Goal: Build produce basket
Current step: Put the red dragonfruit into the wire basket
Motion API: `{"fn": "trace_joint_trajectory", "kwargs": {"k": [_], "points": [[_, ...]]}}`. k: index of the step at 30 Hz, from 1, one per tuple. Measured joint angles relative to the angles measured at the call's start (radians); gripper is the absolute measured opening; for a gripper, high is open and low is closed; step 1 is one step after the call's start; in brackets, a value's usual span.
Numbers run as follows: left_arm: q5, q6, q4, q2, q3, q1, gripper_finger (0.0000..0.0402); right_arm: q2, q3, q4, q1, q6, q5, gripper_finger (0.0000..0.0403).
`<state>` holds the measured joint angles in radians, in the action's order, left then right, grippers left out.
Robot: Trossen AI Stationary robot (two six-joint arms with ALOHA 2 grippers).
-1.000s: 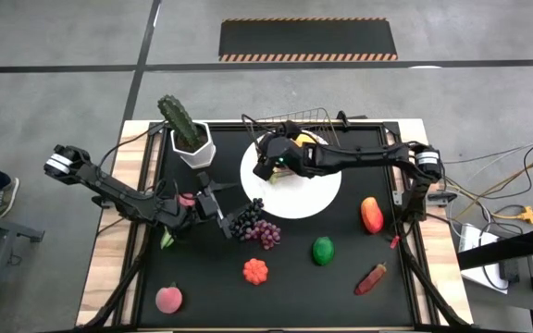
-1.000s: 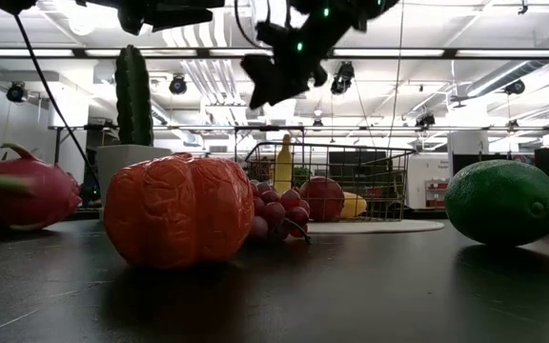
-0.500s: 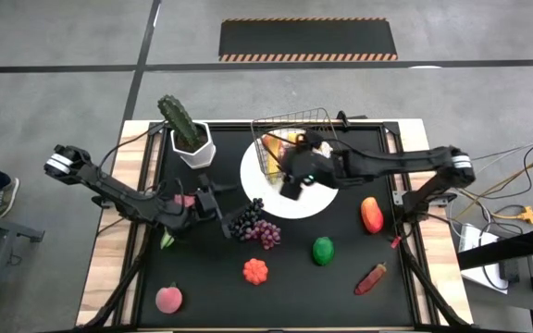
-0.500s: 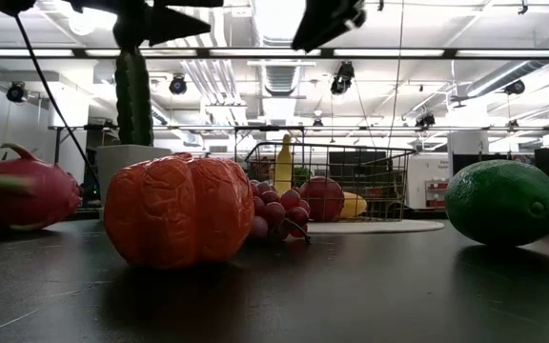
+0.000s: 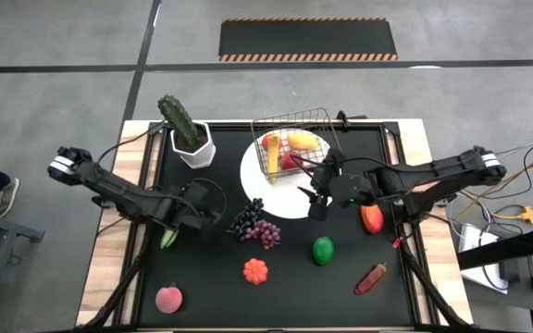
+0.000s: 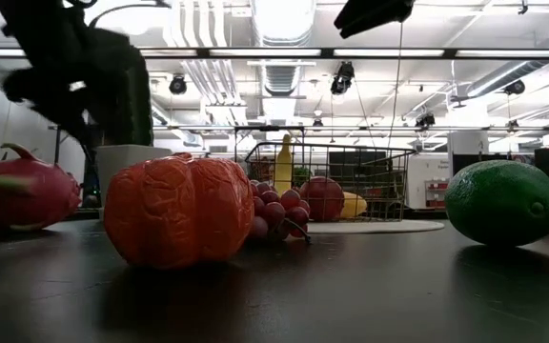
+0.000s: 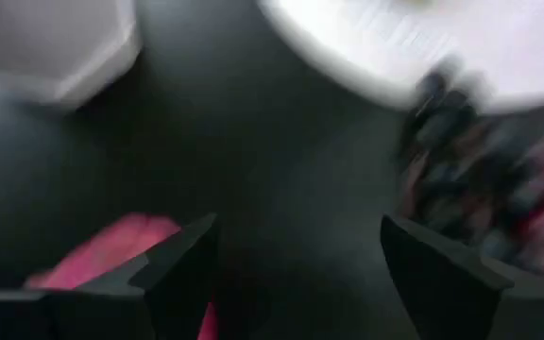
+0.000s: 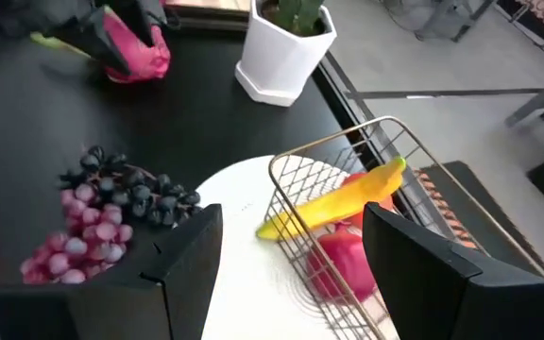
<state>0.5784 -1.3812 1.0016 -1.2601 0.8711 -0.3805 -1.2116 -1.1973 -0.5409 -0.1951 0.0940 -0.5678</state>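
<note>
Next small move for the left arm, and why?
Probably lower the left gripper onto the pink dragon fruit and close. Its fingers are open, and the fruit lies right beside them on the black mat, outside the wire basket, which already holds the yellow banana. The right gripper hangs open and empty near the white round plate.
</note>
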Motion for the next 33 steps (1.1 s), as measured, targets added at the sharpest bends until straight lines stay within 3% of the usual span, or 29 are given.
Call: {"fn": "trace_joint_trajectory", "kwargs": {"k": [4, 8, 15, 24, 33], "points": [[-0.15, -0.028, 0.23, -0.056, 0.062, 0.01, 0.0274, 0.026, 0.062, 0.059, 0.0, -0.001, 0.0, 0.0242], [-0.239, -0.019, 0.349, -0.075, 0.103, 0.029, 0.0274, 0.035, 0.106, 0.13, 0.001, -0.032, -0.001, 0.0242], [-0.339, 0.059, 0.371, -0.065, 0.078, 0.068, 0.0274, 0.039, 0.125, 0.165, 0.001, -0.053, 0.0, 0.024], [-0.37, 0.086, 0.37, -0.065, 0.016, 0.108, 0.0274, 0.039, 0.126, 0.163, 0.001, -0.06, 0.0, 0.0242], [-0.367, 0.109, 0.369, -0.044, 0.063, 0.108, 0.0274, 0.039, 0.126, 0.165, 0.001, -0.055, -0.001, 0.0244]]}}
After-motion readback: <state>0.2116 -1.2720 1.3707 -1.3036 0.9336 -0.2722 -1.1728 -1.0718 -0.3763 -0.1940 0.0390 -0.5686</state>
